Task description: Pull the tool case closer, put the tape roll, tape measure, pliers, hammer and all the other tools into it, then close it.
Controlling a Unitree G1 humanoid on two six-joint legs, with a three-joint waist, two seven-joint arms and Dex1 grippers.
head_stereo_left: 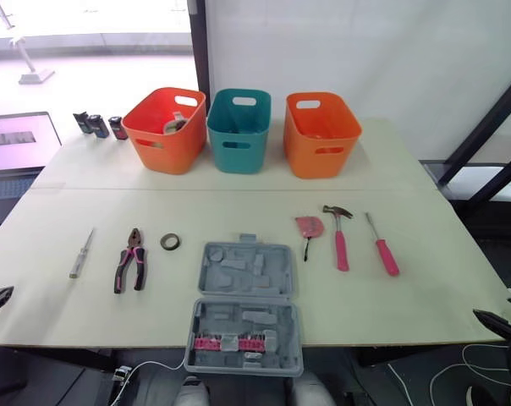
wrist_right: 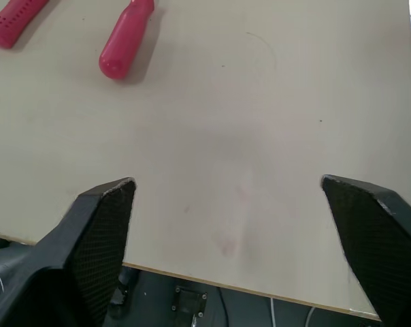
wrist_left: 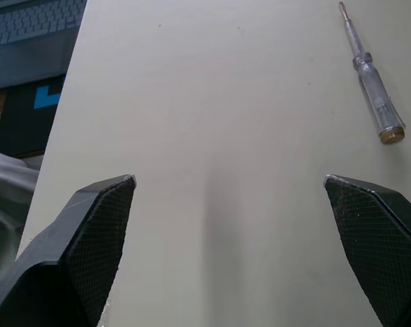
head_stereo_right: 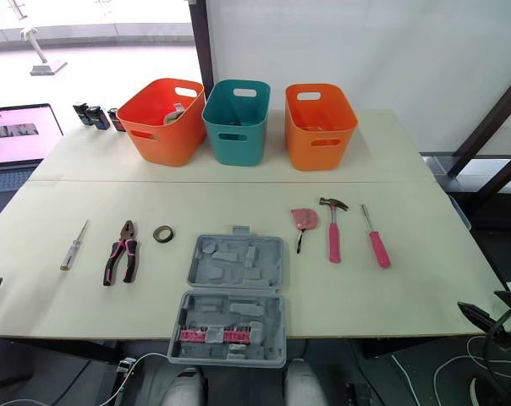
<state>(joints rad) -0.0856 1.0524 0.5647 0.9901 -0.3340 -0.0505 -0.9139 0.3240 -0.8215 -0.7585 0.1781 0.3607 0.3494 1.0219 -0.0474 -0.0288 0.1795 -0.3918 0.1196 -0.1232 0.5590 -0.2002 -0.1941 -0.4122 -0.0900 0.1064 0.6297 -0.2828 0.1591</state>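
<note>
Head view: grey plastic tool case (head_stereo_left: 244, 309) open, centre near edge, seemingly pulled close already; loading and closing not yet done.
Left of it: clear-handled screwdriver (head_stereo_left: 80, 254), black-pink pliers (head_stereo_left: 130, 260), black tape roll (head_stereo_left: 170, 242).
Right: pink tape measure (head_stereo_left: 309, 226), pink-handled hammer (head_stereo_left: 340, 239), pink screwdriver (head_stereo_left: 379, 244).
Three plastic bins (head_stereo_left: 238, 144) far, nothing blocking.
Left wrist: left gripper (wrist_left: 229, 180) released, empty.
Right wrist: right gripper (wrist_right: 226, 180) released, empty.

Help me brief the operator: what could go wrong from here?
1. The case already seems to overhang the table edge; pulling it closer might tip it off.
2. Its moulded slots are shaped, so a misplaced hammer or pliers could stop it closing.
3. The clear screwdriver lies flat and thin; it may slip from the jaws.
</note>
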